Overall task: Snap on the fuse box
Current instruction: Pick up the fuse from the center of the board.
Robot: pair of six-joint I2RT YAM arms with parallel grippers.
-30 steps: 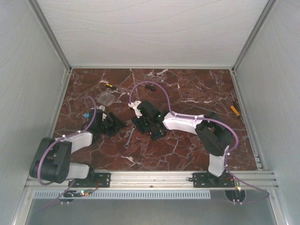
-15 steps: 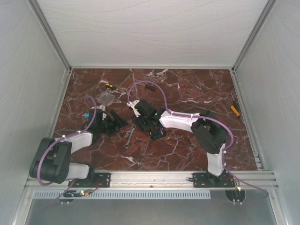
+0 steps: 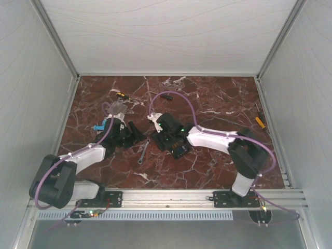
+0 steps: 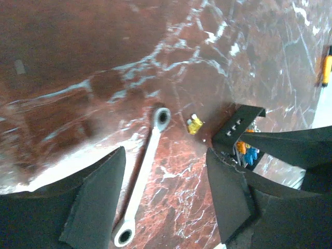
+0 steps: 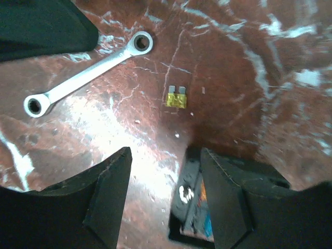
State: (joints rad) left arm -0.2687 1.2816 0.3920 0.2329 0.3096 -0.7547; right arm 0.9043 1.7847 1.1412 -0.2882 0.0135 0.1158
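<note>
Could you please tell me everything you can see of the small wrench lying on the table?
The wrench is a slim, silvery, metal-looking bar with a closed ring at each end. It lies flat on the dark red marbled table, a little left of the table's middle in the top view, slanted rather than square to the edges. Only the tabletop touches it; nothing grips it. A loose yellow fuse lies near one ring end, clearly apart from it.
</note>
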